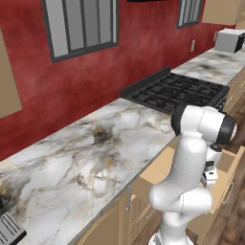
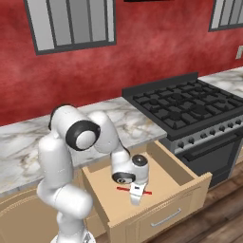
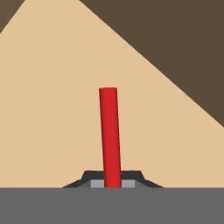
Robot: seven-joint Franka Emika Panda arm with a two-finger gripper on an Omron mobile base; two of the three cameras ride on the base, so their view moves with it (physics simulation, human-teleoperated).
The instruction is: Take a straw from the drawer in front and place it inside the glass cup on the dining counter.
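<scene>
Fingers of our white arm reach down into the open light-tan wooden drawer, their tips holding the thin bright red straw above the drawer floor. In the hand view the straw rises straight up from between the two dark fingertips, which sit close on either side of it at the bottom edge. Bare tan drawer floor surrounds the straw there, with a dark brown area beyond it at the upper right.

From the right base view, the drawer stands pulled out below the white-grey marble surface with brown veins, and our own arm bends over its left half. A black gas stove sits just beside the drawer on the right, its dark oven front dropping next to the drawer's side wall. Behind everything runs a dark red wall with grey barred windows. From the left base view, the arm's white body hides most of the drawer, and a white microwave stands at the far end of the marble surface.
</scene>
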